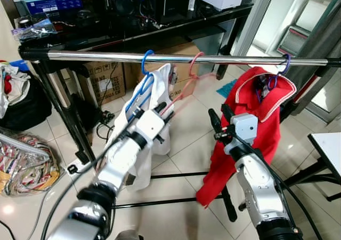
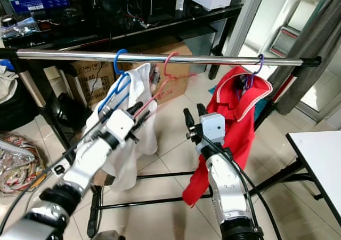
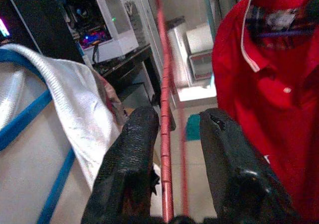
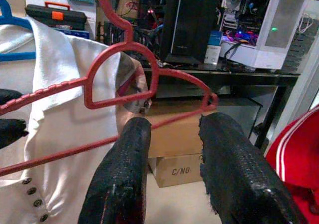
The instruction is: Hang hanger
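A pink hanger (image 1: 184,90) hangs empty by its hook from the chrome rail (image 1: 224,60), between a blue hanger (image 1: 144,69) carrying a white shirt (image 1: 160,82) and a purple hanger (image 1: 285,65) carrying a red shirt (image 1: 256,112). My left gripper (image 1: 162,112) is at the pink hanger's lower left end. In the left wrist view the pink hanger's bar (image 3: 166,109) runs between the fingers (image 3: 134,149), close to one of them and well apart from the other, so the left gripper is open. My right gripper (image 1: 219,117) is open below the rail with nothing between its fingers (image 4: 124,174).
The rack's black legs and floor bars (image 1: 176,175) cross the tiles below my arms. Cardboard boxes (image 1: 104,77) sit under a black desk (image 1: 133,32) behind the rail. A striped bag (image 1: 26,165) lies on the floor at the left, and a white table (image 1: 330,149) stands at the right.
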Controlling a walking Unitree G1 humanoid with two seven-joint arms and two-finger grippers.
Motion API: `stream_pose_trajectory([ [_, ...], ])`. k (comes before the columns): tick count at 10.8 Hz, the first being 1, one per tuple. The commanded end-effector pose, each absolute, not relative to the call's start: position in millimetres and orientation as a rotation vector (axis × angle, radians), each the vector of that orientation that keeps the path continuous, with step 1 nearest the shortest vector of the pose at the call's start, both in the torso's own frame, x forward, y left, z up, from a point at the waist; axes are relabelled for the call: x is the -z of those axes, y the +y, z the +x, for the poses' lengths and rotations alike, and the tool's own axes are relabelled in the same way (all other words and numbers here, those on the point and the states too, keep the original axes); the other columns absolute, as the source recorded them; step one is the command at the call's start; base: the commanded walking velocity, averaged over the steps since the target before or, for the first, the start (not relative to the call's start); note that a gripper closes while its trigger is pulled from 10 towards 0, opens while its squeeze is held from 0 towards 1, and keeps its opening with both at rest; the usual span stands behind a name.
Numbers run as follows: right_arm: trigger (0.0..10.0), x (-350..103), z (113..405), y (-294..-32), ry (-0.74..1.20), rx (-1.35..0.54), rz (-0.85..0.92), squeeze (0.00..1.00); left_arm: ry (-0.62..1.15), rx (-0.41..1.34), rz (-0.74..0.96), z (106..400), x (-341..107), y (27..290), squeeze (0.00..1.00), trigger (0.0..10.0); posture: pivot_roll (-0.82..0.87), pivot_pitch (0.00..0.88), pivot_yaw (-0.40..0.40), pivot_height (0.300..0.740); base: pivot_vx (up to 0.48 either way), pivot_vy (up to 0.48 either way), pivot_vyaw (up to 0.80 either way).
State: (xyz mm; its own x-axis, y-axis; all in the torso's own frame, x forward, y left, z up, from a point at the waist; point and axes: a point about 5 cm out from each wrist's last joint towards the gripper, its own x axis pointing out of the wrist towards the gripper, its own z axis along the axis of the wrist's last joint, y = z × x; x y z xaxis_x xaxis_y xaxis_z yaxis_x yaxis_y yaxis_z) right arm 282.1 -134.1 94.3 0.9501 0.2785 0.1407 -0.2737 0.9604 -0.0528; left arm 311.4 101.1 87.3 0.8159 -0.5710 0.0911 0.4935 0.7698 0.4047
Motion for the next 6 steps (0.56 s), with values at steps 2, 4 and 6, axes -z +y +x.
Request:
stream_pose_trajectory([
  [2, 10.0, -97.5, 283.0, -135.4, -0.158, -0.275, -0.033, 0.0, -0.298, 0.51, 0.373, 307.2, -94.0, 100.4, 0.0, 10.0, 0.22, 0.0, -0.066, 0.74, 0.0, 0.0, 0.0],
  [4, 10.0, -97.4, 282.1, -135.6, -0.157, -0.274, -0.033, 0.0, -0.398, 0.423, 0.372, 300.4, -103.1, 107.7, 0.0, 10.0, 0.22, 0.0, -0.068, 0.74, 0.0, 0.0, 0.0],
  [6, 10.0, -97.2, 282.3, -135.7, -0.155, -0.276, -0.033, 0.0, -0.449, 0.372, 0.375, 293.7, -108.8, 114.4, 0.0, 10.0, 0.23, 0.0, -0.07, 0.74, 0.0, 0.0, 0.0],
])
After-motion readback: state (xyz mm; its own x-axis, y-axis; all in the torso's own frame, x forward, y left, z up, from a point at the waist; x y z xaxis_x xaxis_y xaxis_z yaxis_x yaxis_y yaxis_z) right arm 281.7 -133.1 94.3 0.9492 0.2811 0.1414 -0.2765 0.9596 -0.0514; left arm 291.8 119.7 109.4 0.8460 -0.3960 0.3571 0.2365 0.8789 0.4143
